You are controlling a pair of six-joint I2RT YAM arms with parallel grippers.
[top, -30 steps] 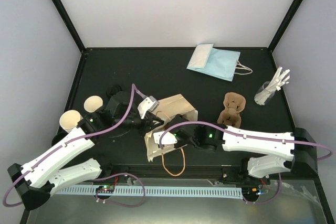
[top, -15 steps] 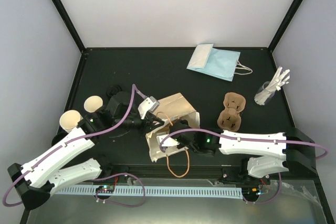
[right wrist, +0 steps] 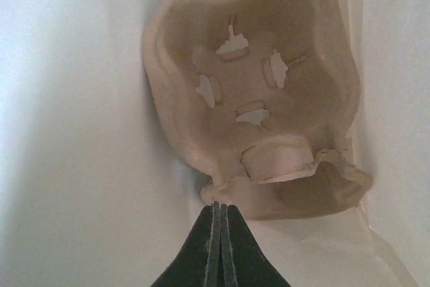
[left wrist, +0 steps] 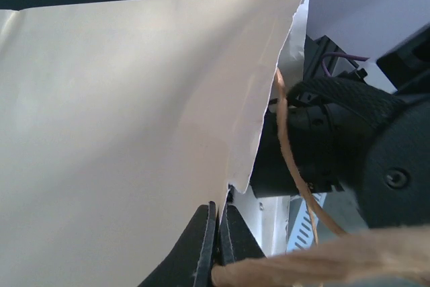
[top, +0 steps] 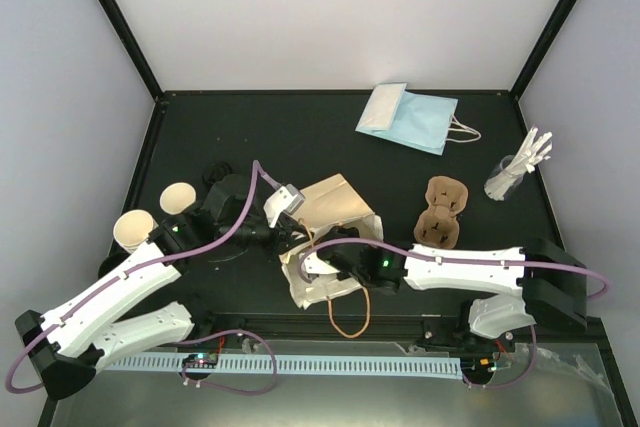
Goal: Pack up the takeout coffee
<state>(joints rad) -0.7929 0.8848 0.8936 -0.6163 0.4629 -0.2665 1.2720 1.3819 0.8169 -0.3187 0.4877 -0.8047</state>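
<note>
The tan paper bag (top: 338, 209) lies on its side at the table's middle, its mouth toward the near edge. My left gripper (left wrist: 216, 212) is shut on the bag's (left wrist: 127, 119) rim, pinching the paper. My right gripper (right wrist: 220, 206) reaches inside the bag and is shut on the lower rim of a brown pulp cup carrier (right wrist: 252, 85), which faces the camera between the bag's pale walls. In the top view the bag hides the right fingers. The takeout coffee is in view at left in the top view.
A second pulp carrier (top: 442, 209) lies right of the bag. Two lidless cream cups (top: 180, 197) (top: 133, 230) and black lids (top: 215, 175) sit at left. A blue bag (top: 408, 117) and a clear cup of white cutlery (top: 515, 169) are at the back right. The bag's twine handle (top: 350, 319) loops near the front edge.
My right arm has pushed leftward, deeper into the bag. The bag's near end has shifted and its twine handle has swung to the right. The left gripper keeps its hold.
</note>
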